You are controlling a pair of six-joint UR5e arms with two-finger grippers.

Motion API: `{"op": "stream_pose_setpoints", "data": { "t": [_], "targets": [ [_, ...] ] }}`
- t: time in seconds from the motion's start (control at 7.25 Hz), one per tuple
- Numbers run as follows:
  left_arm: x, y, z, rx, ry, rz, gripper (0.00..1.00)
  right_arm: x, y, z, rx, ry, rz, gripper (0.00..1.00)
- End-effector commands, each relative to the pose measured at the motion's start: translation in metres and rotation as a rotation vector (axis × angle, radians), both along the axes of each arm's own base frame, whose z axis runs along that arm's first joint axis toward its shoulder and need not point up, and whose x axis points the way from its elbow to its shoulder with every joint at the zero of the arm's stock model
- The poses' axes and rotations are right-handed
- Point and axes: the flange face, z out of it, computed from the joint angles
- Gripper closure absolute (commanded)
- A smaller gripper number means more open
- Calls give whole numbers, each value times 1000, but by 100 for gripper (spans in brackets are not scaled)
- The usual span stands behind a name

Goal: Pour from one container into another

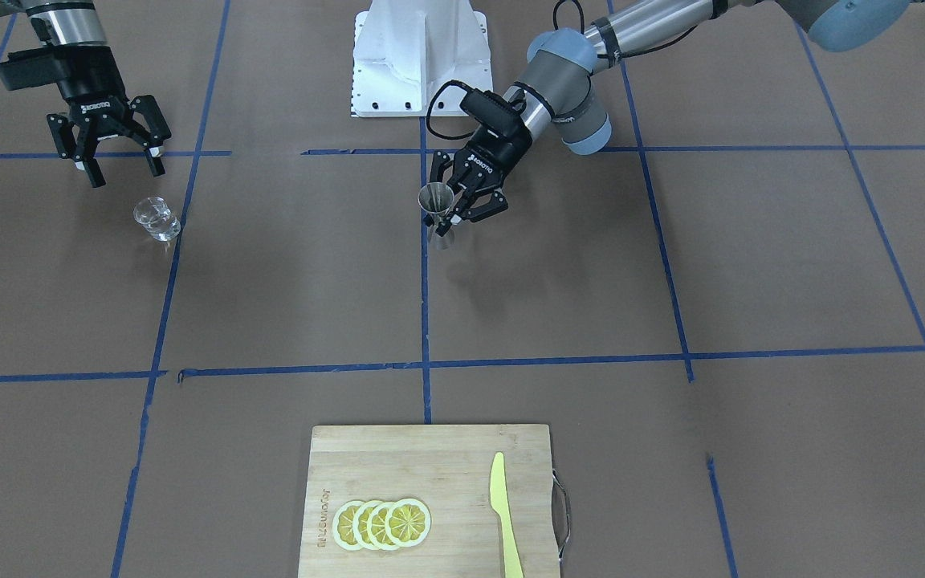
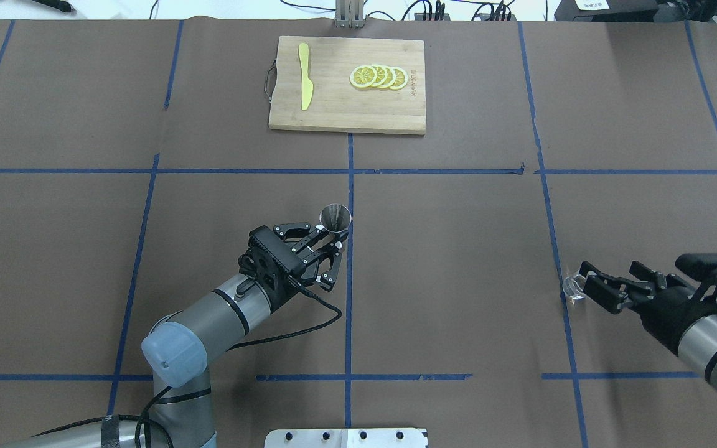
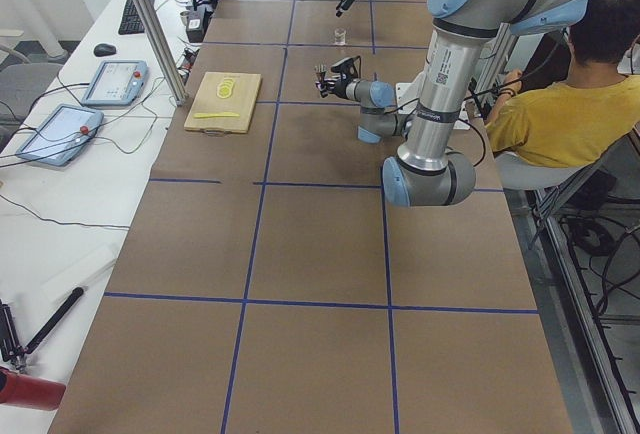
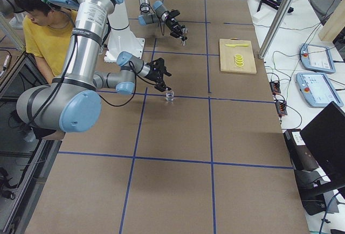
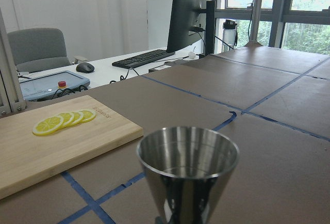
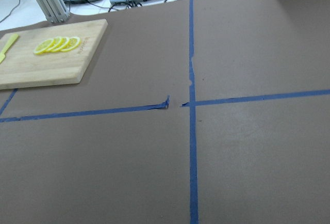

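At left of the front-facing view, the glass cup (image 1: 157, 218) stands on the brown desk (image 1: 751, 265), just below the right gripper (image 1: 127, 172). That gripper hangs with its fingers spread wide and touches nothing. The cup is short, round and clear, with a faint shadow, and I cannot tell how much it holds. I judge it light, rigid, slick and breakable, so the best hold is probably across the round wall below the rim, gently, leaving the pouring lip free.

Near the middle of that view, the left gripper (image 1: 453, 213) is clamped on the jigger (image 1: 436, 201) around its narrow waist. Its foot is off the desk. It is polished steel, two cones, upright, and the upper cone looks empty in the left wrist view. It seems stiff, light and smooth, and the waist keeps it from slipping.
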Motion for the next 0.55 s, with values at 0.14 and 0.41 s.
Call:
{"op": "stream_pose_setpoints", "data": {
  "t": [0.14,0.41],
  "targets": [
    [0,0,0,-2,0,0,100,-39,52,31,197,110,144,0],
    [0,0,0,-1,1,0,100,-62,54,63,228,126,187,2]
  ]
}}
